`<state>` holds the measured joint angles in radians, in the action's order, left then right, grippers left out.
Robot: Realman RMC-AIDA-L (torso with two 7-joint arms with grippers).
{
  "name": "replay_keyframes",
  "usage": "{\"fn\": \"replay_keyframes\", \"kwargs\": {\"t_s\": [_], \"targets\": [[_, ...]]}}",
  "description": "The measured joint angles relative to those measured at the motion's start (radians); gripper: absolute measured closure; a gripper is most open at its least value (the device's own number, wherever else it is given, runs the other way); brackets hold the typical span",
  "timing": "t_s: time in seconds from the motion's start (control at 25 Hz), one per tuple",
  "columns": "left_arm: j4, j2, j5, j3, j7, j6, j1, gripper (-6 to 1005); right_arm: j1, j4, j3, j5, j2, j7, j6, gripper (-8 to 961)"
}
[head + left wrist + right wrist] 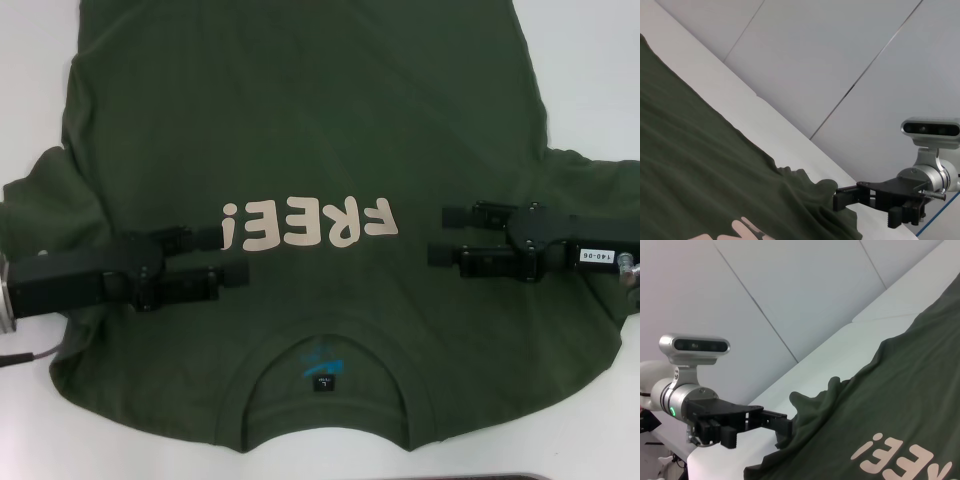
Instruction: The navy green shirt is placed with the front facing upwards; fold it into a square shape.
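Both tools, left and right, hover open, empty, over the navy green shirt.

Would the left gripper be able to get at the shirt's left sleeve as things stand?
Probably yes: the left gripper, open, hovers over the navy green shirt, and its left sleeve lies spread on the table beside that arm, nothing covering it.

The navy green shirt runs off the head view at 12 o'clock, hiding its hem, its neck label print is too small to read, and both arms are cut off at 3 and 9 o'clock.
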<state>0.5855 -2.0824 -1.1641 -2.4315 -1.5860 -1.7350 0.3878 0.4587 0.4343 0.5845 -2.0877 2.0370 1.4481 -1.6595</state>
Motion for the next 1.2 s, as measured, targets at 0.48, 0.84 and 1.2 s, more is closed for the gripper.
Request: {"fn": "replay_keyframes", "kwargs": {"t_s": [0.48,0.84,1.2], "targets": [[0.002,0.06,0.0,-0.023,-0.055,0.091,0.015,95,-0.004,0.001,-0.009,0.0,-0.001,0.01,0.0,58],[0.002,0.095,0.0,-0.091,-0.071,0.145,-0.005,96,-0.006,0.002,-0.009,0.001,-0.007,0.019,0.01,59],[0.012,0.109,0.0,-0.165,-0.096,0.201,-0.051,96,-0.006,0.003,-0.014,0.006,-0.009,0.02,0.015,60]]}}
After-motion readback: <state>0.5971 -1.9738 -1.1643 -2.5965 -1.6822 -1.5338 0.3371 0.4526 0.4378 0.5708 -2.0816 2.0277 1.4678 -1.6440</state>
